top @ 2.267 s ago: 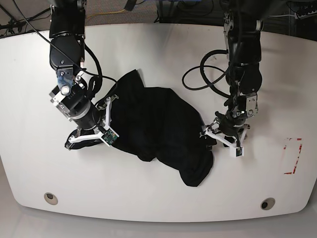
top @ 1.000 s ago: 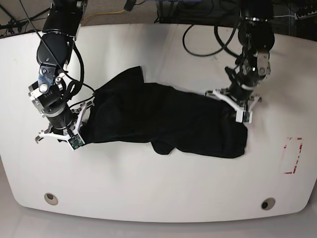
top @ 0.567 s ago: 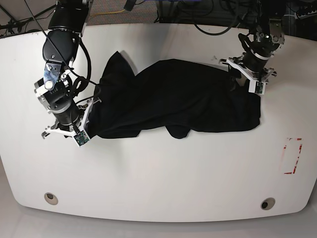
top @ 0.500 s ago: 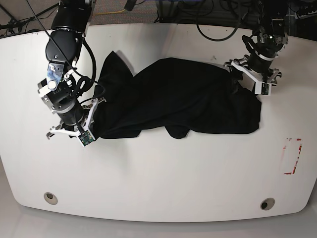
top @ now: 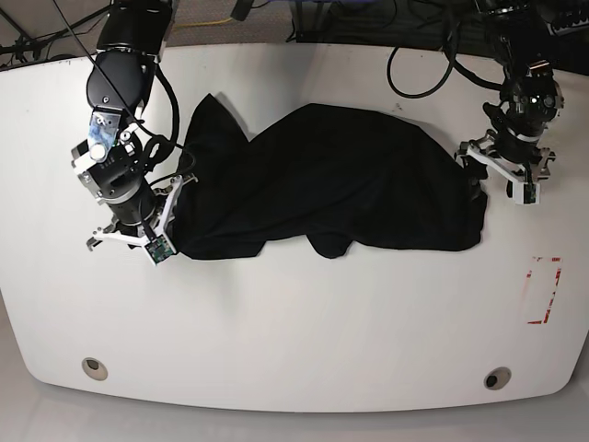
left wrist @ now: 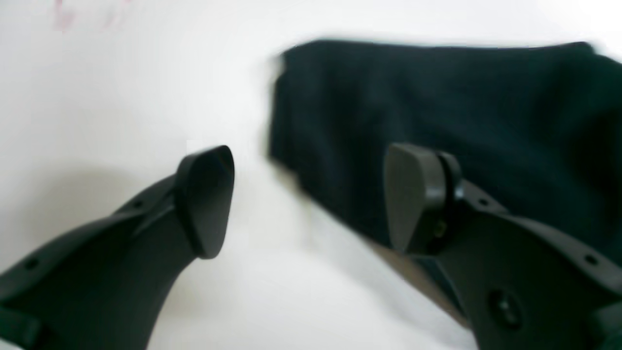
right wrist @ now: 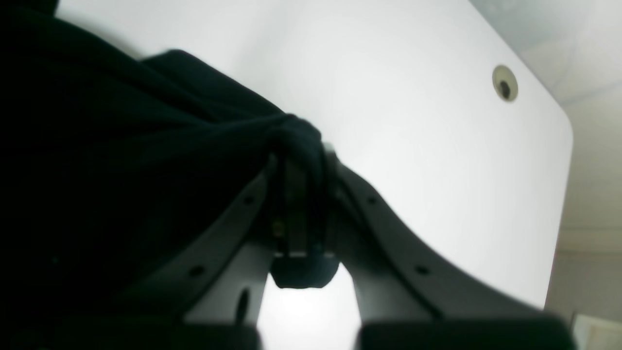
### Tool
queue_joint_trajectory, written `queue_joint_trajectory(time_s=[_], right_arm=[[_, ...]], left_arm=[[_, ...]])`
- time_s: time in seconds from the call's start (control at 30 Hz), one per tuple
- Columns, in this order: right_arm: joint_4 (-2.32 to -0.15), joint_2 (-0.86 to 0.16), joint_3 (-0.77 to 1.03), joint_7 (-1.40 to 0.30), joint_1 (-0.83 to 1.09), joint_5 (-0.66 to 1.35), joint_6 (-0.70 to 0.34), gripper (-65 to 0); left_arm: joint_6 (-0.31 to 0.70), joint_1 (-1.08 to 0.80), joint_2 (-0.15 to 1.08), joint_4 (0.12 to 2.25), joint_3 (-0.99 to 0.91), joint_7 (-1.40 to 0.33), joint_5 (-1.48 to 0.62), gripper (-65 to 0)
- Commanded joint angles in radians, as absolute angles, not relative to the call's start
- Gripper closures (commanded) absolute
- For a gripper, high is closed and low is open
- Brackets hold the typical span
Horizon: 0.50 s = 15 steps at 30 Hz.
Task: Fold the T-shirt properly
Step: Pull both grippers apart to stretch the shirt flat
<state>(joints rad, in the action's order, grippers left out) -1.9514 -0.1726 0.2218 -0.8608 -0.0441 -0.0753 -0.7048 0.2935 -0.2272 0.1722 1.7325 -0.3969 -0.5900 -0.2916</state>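
The black T-shirt (top: 340,184) lies spread across the middle of the white table (top: 294,322), with a small fold hanging at its front edge. My right gripper (top: 152,241), at the shirt's left end, is shut on a bunched edge of the fabric (right wrist: 296,138); the right wrist view shows the right gripper (right wrist: 301,194) with cloth pinched between its closed fingers. My left gripper (top: 497,173) is open and empty just right of the shirt's right edge. The left wrist view shows the left gripper (left wrist: 311,197) with fingers wide apart, and the shirt (left wrist: 437,97) lies beyond them.
A red tape rectangle (top: 543,290) marks the table at the right. Two round holes (top: 92,366) (top: 497,378) sit near the front edge; one hole also shows in the right wrist view (right wrist: 504,83). Cables lie along the back edge (top: 414,64).
My left gripper has let go of the shirt's right end and moved right and slightly forward, off the cloth. My right gripper still holds the left end, almost unmoved.
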Motion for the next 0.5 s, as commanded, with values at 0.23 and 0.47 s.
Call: queue_joint_trajectory(time_s=[0.23, 0.47], right_arm=[[-1.972, -0.183, 0.225, -0.839, -0.061, -0.071, -0.698, 0.0], [-1.986, -0.182, 0.223, -0.839, -0.059, -0.071, -0.698, 0.0]], left_arm=[[0.3, -0.047, 0.234, 1.498, -0.389, -0.57, -0.306, -44.0], [0.309, 0.018, 0.234, 1.366, -0.386, -0.57, -0.302, -44.0]])
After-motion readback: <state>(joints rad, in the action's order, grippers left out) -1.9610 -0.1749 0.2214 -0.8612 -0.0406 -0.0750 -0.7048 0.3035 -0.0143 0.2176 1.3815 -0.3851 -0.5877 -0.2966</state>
